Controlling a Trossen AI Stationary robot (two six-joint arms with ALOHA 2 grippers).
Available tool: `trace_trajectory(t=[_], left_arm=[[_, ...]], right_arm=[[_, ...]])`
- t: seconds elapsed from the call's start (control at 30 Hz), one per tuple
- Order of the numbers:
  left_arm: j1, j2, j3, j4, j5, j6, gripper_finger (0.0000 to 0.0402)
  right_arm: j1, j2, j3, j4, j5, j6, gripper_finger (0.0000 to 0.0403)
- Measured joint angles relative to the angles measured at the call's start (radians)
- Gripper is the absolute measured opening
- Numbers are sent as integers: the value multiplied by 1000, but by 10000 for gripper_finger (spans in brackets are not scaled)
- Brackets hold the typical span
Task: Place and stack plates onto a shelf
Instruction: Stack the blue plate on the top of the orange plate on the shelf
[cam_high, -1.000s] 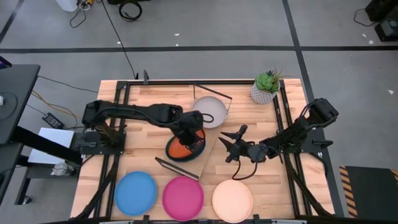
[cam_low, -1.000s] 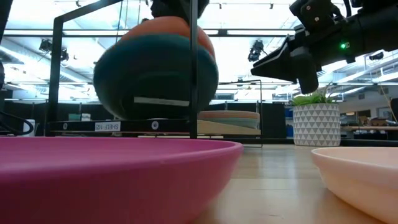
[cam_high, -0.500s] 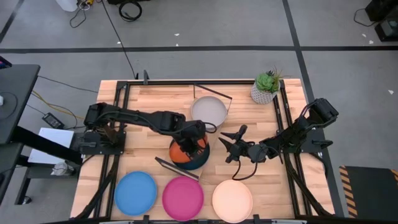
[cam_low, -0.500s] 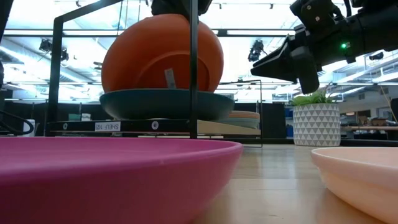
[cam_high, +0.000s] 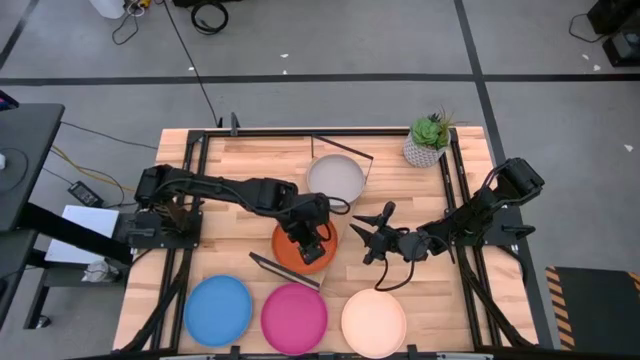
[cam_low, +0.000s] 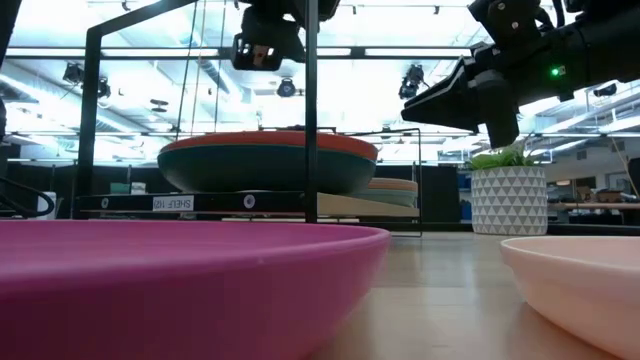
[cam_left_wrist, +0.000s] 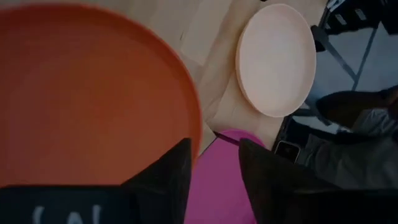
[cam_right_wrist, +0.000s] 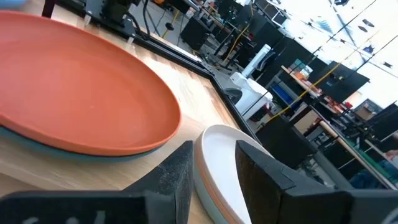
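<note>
An orange plate (cam_high: 300, 250) lies flat on a dark teal plate (cam_low: 265, 175) at the near end of the shelf (cam_high: 343, 224). My left gripper (cam_high: 311, 238) hangs open just above the orange plate (cam_left_wrist: 87, 93), touching nothing; the low view shows it (cam_low: 262, 42) clear of the plate (cam_low: 268, 141). At the shelf's far end a grey plate (cam_high: 336, 179) tops a small stack. My right gripper (cam_high: 372, 236) hovers open to the right of the shelf, above the table. Bright blue (cam_high: 219, 310), magenta (cam_high: 294, 318) and cream (cam_high: 374, 323) plates rest on the table near its front edge.
A small potted plant (cam_high: 428, 140) stands at the far right corner. Thin black wire frames (cam_low: 312, 110) rise at the shelf's ends. Black rails (cam_high: 458, 200) run along the table's left and right sides. Bare wood (cam_high: 230, 165) lies left of the shelf.
The dark teal plate, first tilted up with the orange one, dropped flat onto the shelf. The orange plate then went from standing steeply on edge to lying flat on it. My left gripper has let go and now stands above it. The right arm kept still.
</note>
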Motion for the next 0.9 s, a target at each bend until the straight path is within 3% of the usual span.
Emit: trace_trajectory(t=[0.27,0.4,0.53,0.67,0.9], left_arm=[[-8,-106,-1,23,-24,189,144],[-91,-186,0,149,10,375,144],[-209,-222,0,281,10,423,143],[-352,-217,1,246,-36,278,143],[-595,-138,-1,-58,-271,-233,142]], right_arm=[[22,0,0,-8,0,18,125],[38,0,0,-8,4,18,125],[43,0,0,-15,5,18,125],[43,-1,0,-27,8,33,125],[33,-1,0,-10,10,4,125]])
